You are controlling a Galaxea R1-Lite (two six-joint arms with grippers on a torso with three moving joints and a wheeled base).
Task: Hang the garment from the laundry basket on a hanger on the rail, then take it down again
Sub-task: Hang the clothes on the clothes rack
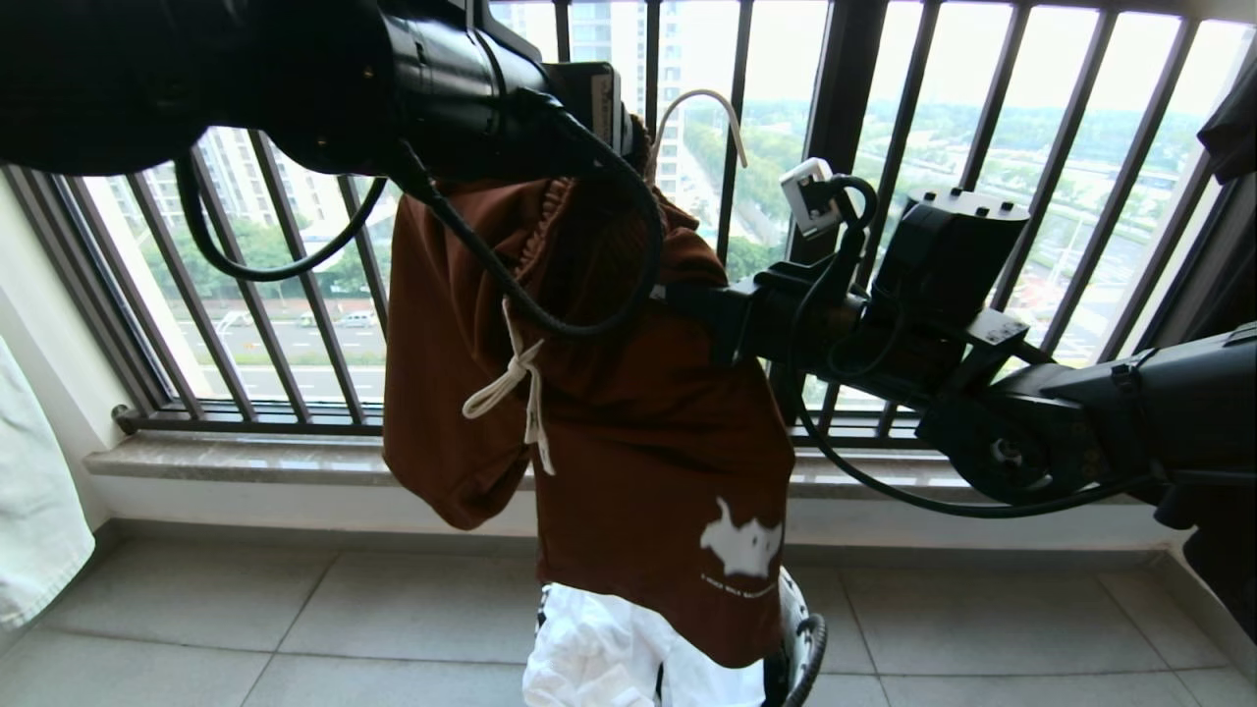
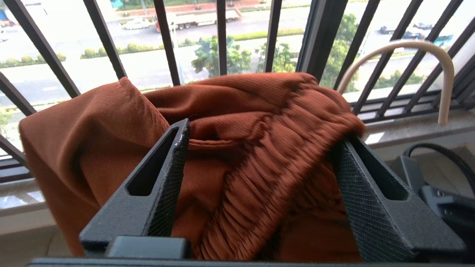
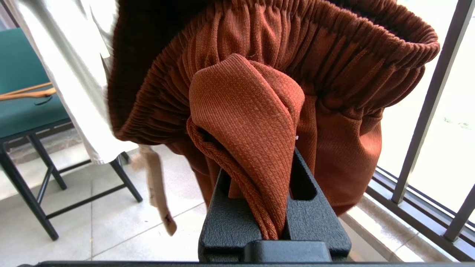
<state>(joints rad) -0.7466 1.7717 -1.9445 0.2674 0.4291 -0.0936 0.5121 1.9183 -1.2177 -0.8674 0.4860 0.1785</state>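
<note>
- The head view shows the rust-brown shorts with a ribbed elastic waistband and white drawstring [image 1: 589, 393] hanging in mid-air in front of the black balcony railing of vertical bars [image 1: 295, 295], a small white logo near the lower hem.
- That view shows the floor below: a heap of white cloth [image 1: 609, 648] sits in a small round basket with a thin dark rim [image 1: 810, 653], directly under the shorts.
- The right gripper [image 3: 276, 207] reaches in from the right and, as its own wrist view makes plain, is clamped tight on a fold of the brown fabric just below the waistband; in the head view a black finger shows against the cloth.
- The left gripper [image 2: 259, 163] sits at the top of the shorts. Its wrist view shows the two black fingers [image 2: 167, 174] spread wide, the bunched waistband lying loose between them.
- The thin cream-white wire hanger [image 2: 441, 74] shows only its curved hook, rising just beside the waistband in both the head and left wrist views.
- The right wrist view shows a pale hanging garment [image 3: 66, 74] and a green chair with black legs [image 3: 26, 111] behind the shorts.
</note>
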